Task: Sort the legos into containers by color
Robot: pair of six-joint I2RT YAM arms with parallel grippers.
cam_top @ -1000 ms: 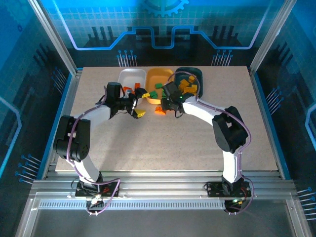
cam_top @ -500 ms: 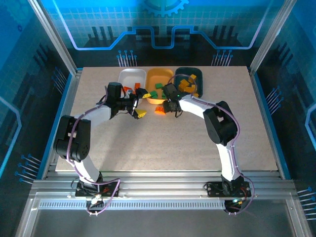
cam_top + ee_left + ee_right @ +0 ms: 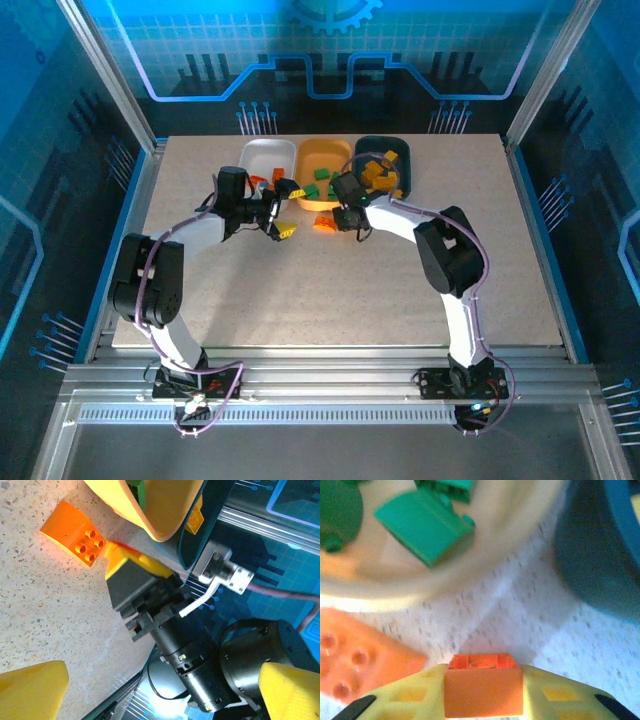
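Observation:
My right gripper (image 3: 483, 700) is shut on a small orange lego (image 3: 483, 685), low over the table just in front of the orange-yellow container (image 3: 470, 565). A flat orange lego (image 3: 360, 662) lies loose to its left, also seen as an orange lego (image 3: 72, 530) and an orange lego (image 3: 322, 222). Green legos (image 3: 422, 525) lie in the orange-yellow container (image 3: 322, 152). The dark teal container (image 3: 392, 150) holds yellow and orange legos (image 3: 378, 172). Red legos (image 3: 262, 181) sit at the white container (image 3: 266, 156). My left gripper (image 3: 290, 212) is open wide and empty, left of the right gripper (image 3: 338, 214).
The containers stand side by side at the table's back edge. The two wrists sit close together in front of them. In the left wrist view the right arm's wrist (image 3: 200, 650) lies between my left fingers (image 3: 30, 687). Bare table (image 3: 330, 300) extends toward the near edge.
The right gripper's jaws have shut on the small orange lego, and the right arm's elbow has swung in. The left arm has stayed still and open.

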